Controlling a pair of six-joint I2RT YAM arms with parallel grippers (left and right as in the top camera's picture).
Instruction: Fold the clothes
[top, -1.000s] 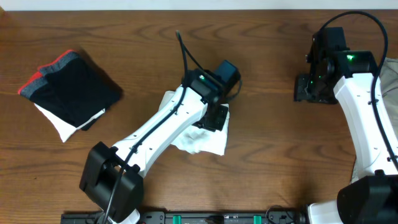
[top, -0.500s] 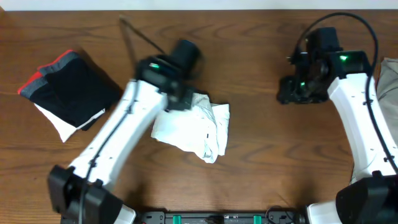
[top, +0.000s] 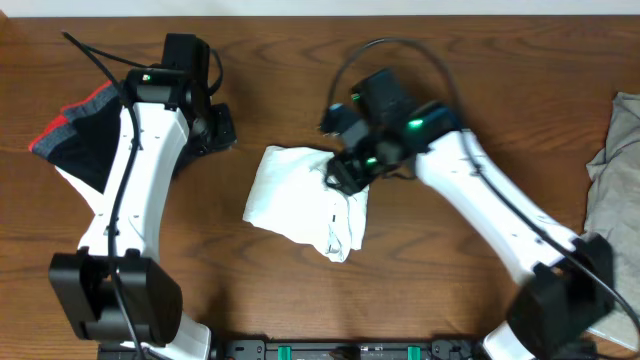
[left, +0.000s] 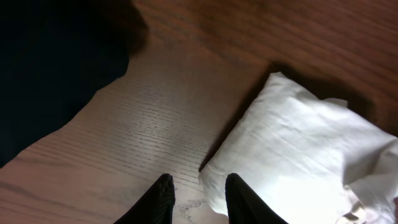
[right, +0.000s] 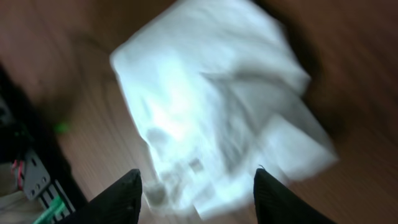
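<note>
Both arms extended: left tool slightly parted, empty; right tool parted wide.

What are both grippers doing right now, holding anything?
Left gripper: slightly open, empty, near the white shirt.
Right gripper: wide open, empty, above the shirt.

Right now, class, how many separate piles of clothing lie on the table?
3: a white T-shirt mid-table; a dark stack with a red edge at the table's left end; grey fabric at the right edge. The stack may hide several garments.
</note>
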